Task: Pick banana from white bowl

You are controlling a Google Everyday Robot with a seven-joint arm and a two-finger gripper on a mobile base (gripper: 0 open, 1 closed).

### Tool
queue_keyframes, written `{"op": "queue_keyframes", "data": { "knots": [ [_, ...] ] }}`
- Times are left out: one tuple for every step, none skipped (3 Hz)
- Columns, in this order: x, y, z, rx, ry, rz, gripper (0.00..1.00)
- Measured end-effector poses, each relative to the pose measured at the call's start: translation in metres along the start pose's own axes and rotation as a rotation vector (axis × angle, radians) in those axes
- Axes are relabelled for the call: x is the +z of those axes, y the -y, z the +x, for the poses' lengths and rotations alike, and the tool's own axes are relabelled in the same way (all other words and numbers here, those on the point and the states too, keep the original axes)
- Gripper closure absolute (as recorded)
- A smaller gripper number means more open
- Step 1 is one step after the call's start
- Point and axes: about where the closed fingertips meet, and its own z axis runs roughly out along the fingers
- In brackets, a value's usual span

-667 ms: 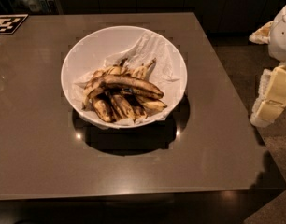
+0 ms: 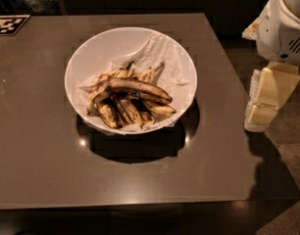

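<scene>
While my gripper hangs beyond the right edge of the table, well apart from the bowl, it is spread open. The banana lies across the top of a heap of shorter bananas in the bowl, on crumpled paper. The bowl sits mid-table. A black-and-white marker lies at the far left corner.

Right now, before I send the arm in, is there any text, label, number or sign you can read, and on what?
No readable words or numbers anywhere.
Marker tag, far left corner of the table: black-and-white pattern only, no letters.
Banana and white bowl: no readable label.
Gripper, hanging off the table's right edge: no markings visible.
</scene>
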Motion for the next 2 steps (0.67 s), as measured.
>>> {"op": "queue_keyframes", "data": {
  "knots": [
    [-0.0165, 0.0017, -0.0343, -0.073, -0.049, 0.050, 0.00],
    [-0.0217, 0.0024, -0.0378, -0.077, -0.041, 0.068, 0.00]
  ]
}}
